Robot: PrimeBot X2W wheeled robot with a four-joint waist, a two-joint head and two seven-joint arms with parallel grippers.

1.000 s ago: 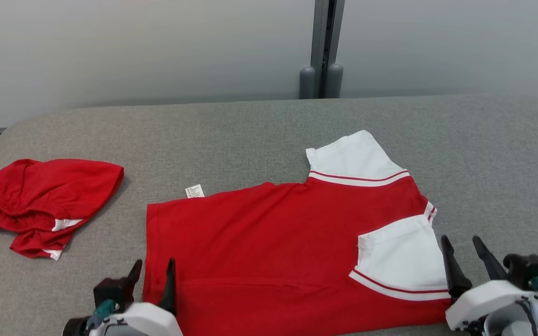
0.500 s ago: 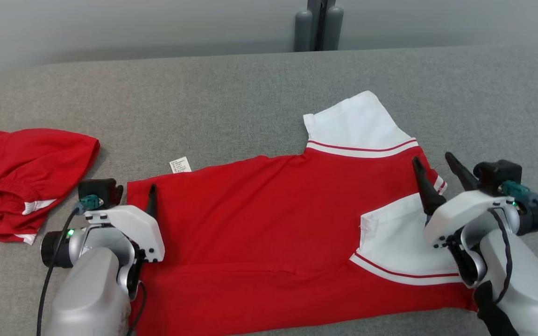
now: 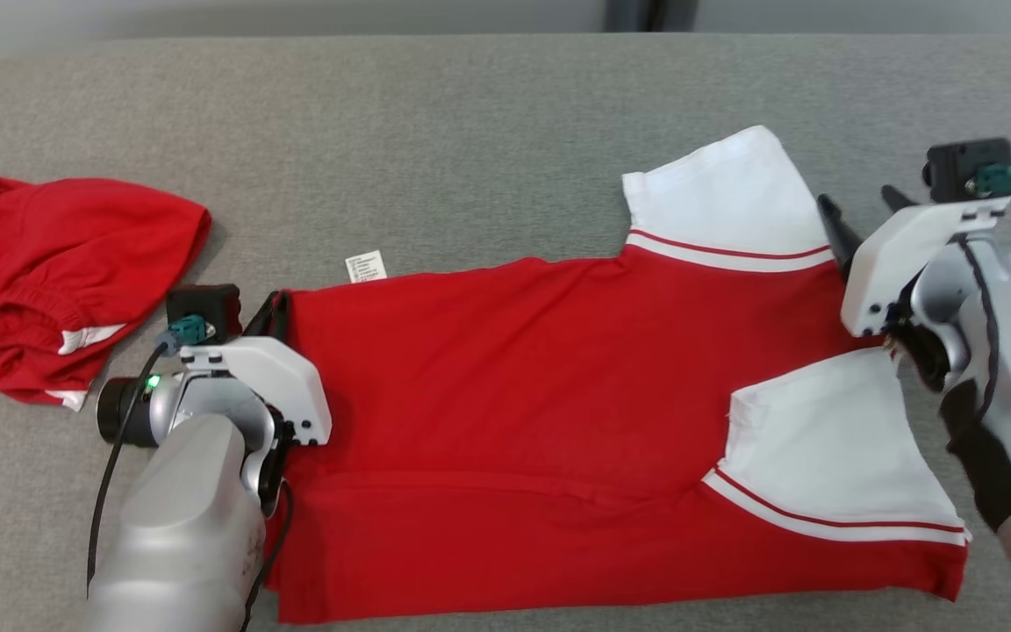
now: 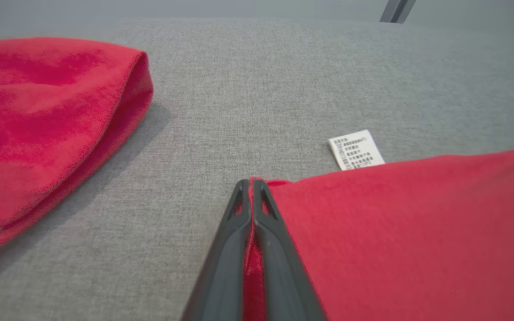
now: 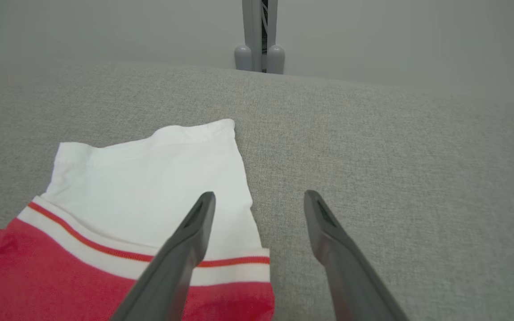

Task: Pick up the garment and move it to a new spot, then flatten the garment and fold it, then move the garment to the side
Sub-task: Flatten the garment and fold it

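Red garment (image 3: pixel 514 369) with white sleeves lies spread flat on the grey worktop (image 3: pixel 470 132). Clamped tight on its far hem corner, beside the white label (image 3: pixel 366 266), is the left gripper (image 3: pixel 276 307). Fingers wide apart and holding nothing, the right gripper (image 3: pixel 856 200) hangs over the far sleeve's outer edge.

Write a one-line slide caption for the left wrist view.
Left gripper shut on a corner of the red fabric shirt, its white care label lying on the grey fabric table.

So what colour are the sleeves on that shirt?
The sleeves are white with a thin red stripe, clearest in the head view.
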